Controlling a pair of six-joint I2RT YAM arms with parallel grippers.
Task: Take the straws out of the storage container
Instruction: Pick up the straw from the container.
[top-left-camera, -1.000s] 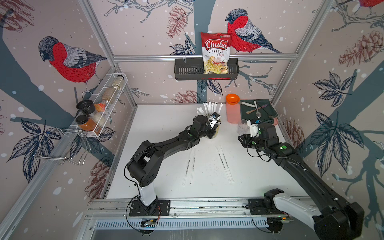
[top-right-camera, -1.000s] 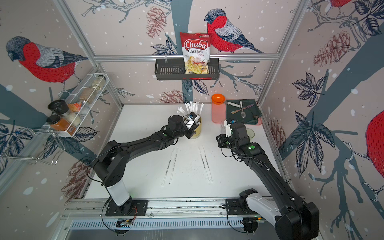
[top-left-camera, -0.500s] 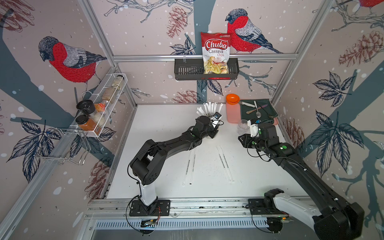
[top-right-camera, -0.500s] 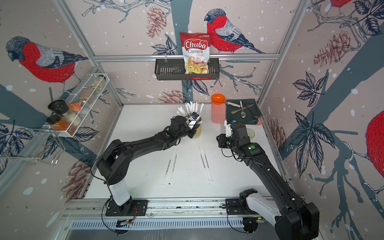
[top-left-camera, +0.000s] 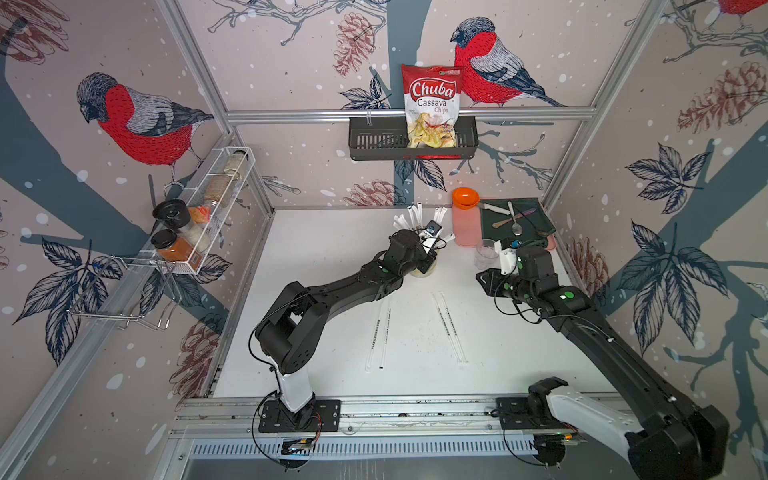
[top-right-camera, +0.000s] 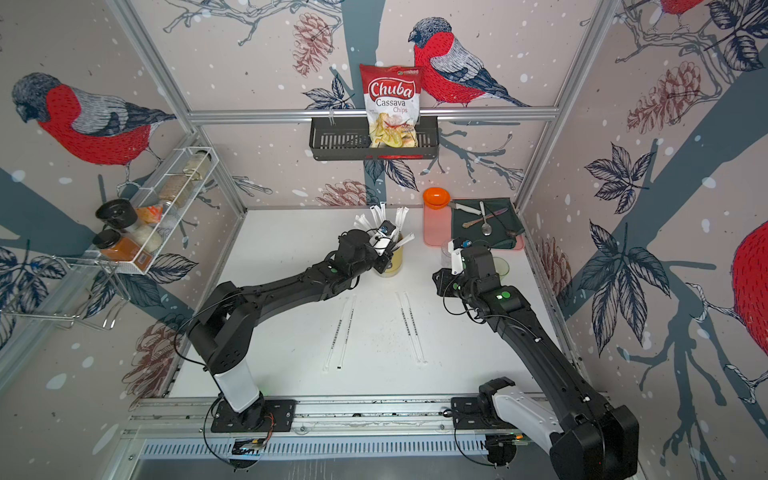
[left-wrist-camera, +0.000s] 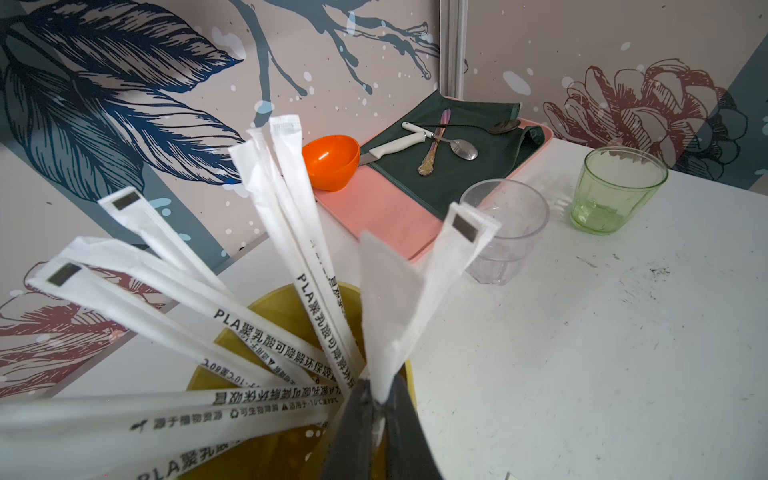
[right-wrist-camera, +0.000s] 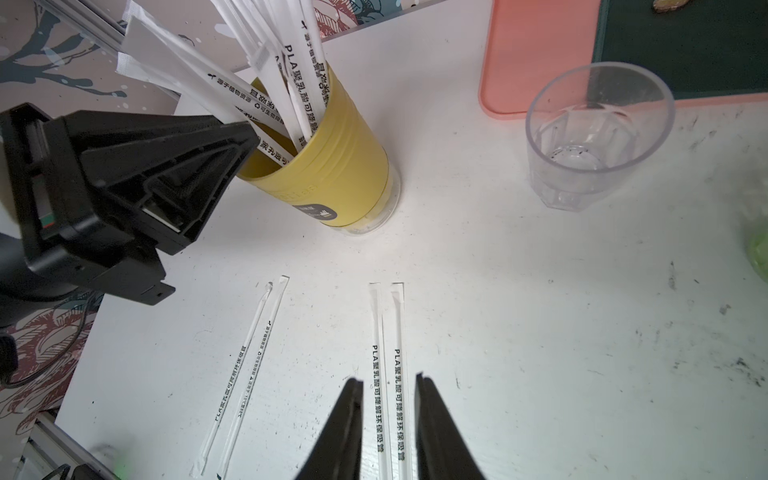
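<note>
At table's rear, in both top views, cup (top-left-camera: 424, 271) stands upright with straws (top-left-camera: 415, 216) fanning from it; four more lie flat nearer the front.

Left wrist view: left gripper (left-wrist-camera: 376, 409) clenched on one of the straws at the rim.

Right wrist view: right gripper (right-wrist-camera: 387, 379) released, holding nothing.

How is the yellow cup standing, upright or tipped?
Upright: the cup rests on its base on the table, straws fanning from its open top.
</note>
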